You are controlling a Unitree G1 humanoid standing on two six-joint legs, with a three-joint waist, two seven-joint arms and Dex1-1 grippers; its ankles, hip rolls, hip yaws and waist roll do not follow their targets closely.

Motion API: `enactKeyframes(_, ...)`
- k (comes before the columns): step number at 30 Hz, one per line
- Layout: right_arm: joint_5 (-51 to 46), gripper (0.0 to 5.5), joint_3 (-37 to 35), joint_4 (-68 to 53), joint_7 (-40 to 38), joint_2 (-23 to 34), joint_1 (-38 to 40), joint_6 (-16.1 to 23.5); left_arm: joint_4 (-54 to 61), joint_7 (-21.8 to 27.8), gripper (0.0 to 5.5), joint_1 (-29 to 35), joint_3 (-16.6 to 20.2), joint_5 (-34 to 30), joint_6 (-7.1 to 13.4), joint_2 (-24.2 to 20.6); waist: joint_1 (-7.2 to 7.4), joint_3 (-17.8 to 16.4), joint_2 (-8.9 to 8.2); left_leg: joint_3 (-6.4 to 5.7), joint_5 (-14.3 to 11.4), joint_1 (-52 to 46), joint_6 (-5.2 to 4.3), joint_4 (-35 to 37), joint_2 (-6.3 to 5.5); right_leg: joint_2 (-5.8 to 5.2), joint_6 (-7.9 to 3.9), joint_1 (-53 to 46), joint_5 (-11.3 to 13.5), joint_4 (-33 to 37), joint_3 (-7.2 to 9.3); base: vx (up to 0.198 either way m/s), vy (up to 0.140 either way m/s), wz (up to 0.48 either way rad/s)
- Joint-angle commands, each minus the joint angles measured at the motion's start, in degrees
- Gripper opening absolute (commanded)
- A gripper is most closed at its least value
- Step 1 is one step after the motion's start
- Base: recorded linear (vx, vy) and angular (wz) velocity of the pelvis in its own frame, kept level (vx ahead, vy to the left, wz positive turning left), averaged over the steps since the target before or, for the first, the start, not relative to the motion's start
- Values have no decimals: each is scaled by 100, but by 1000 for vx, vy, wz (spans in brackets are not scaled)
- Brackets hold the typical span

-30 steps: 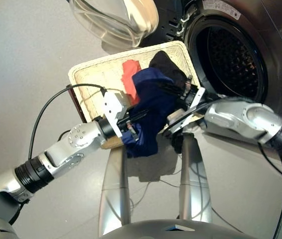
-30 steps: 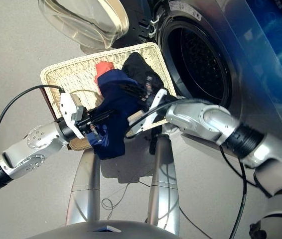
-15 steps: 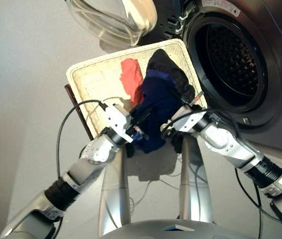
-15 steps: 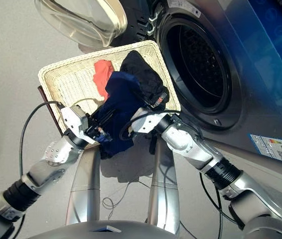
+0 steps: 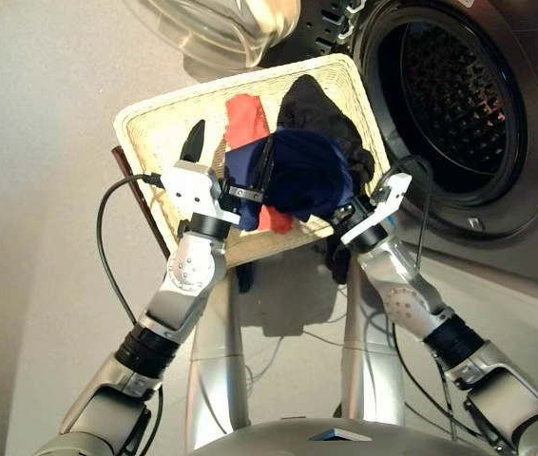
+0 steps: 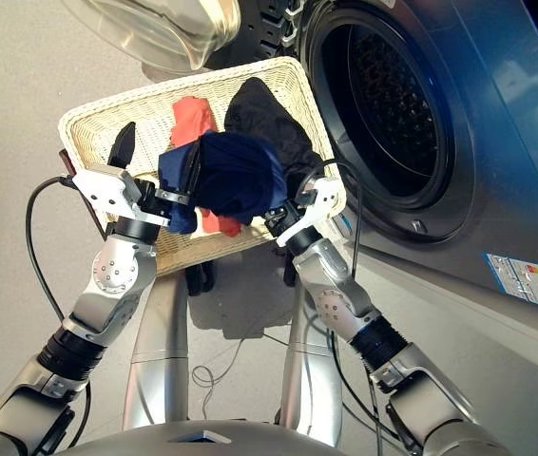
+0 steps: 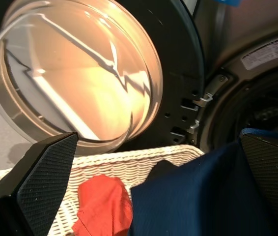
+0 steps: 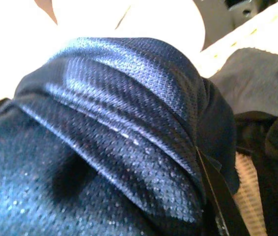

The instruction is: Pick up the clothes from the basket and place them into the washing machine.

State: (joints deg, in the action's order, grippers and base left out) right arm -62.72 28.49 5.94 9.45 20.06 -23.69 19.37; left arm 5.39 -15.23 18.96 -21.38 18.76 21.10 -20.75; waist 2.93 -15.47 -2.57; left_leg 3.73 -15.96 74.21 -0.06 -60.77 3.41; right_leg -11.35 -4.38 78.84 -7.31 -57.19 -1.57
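The navy garment point(image 5: 302, 176) hangs bunched above the cream basket point(image 5: 155, 104), at its near right side. My left gripper point(image 5: 233, 135) is open over the basket; one finger point(image 7: 45, 172) is bare and the other point(image 7: 271, 167) lies against the navy cloth point(image 7: 203, 196). My right gripper point(image 5: 347, 209) is shut on the navy garment from the right, and the cloth point(image 8: 104, 137) fills its wrist view. The red-orange garment point(image 5: 245, 119) and the black garment point(image 5: 317, 109) lie in the basket. The washing machine's drum point(image 5: 450, 85) is open just right of the basket.
The machine's round glass door point(image 5: 221, 24) is swung open beyond the basket's far edge. A black cable point(image 5: 103, 237) loops beside my left forearm. A dark brown edge point(image 5: 136, 190) shows under the basket's left side. Grey floor lies to the left.
The left gripper has opened and turned to point away over the basket. The navy garment has risen and moved toward the machine, now bunched. The right forearm has swung in closer below it.
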Motion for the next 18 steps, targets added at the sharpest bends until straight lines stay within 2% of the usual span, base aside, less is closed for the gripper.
enactKeyframes(1, -386, 0, -557, -543, -104, -200, -113, 852, 244, -447, 550, 21, 634, -219, 602, 123, -52, 2, 30, -285, 263, 257, 141, 149, 55, -57, 210, -293, -173, -16, -79, 0, 0, 0)
enactKeyframes(8, -613, 0, -1529, -284, -770, -864, -205, 1693, 178, -679, 550, -556, 1076, -132, 919, 273, -138, -33, 72, -298, 178, 305, 163, 109, 13, -66, 216, -247, -263, -77, -80, 0, 0, 0)
enactKeyframes(10, 333, 0, -1793, -151, -1510, -681, -275, 1864, 44, -770, 550, -733, 1201, -139, 974, 272, -165, -43, 86, -296, 161, 311, 169, 95, 10, -69, 212, -231, -265, -88, -80, 0, 0, 0)
enactKeyframes(12, 2361, 0, -2124, -122, -2985, -229, -352, 1832, -77, -925, 550, -860, 1292, -254, 1061, 221, -185, -49, 105, -297, 140, 331, 175, 81, 1, -76, 202, -211, -277, -97, -81, 0, 0, 0)
enactKeyframes(13, 2952, 0, -2288, -42, -3478, -118, -442, 1848, -136, -1055, 550, -904, 1316, -338, 1121, 185, -194, -41, 120, -300, 132, 347, 180, 79, -16, -76, 197, -200, -280, -99, -86, 0, 0, 0)
enactKeyframes(15, 3428, 0, -2419, 144, -4094, -168, -673, 1893, -236, -1268, 550, -897, 1261, -478, 1153, 166, -227, -30, 151, -302, 121, 376, 187, 58, -23, -82, 192, -186, -286, -111, -87, 0, 0, 0)
enactKeyframes(18, 3437, 0, -2603, 547, -4586, -300, -1000, 2040, -274, -1453, 550, -955, 1265, -578, 1117, 182, -274, -12, 175, -298, 101, 438, 201, 0, -30, -87, 192, -142, -300, -152, -84, 0, 0, 0)
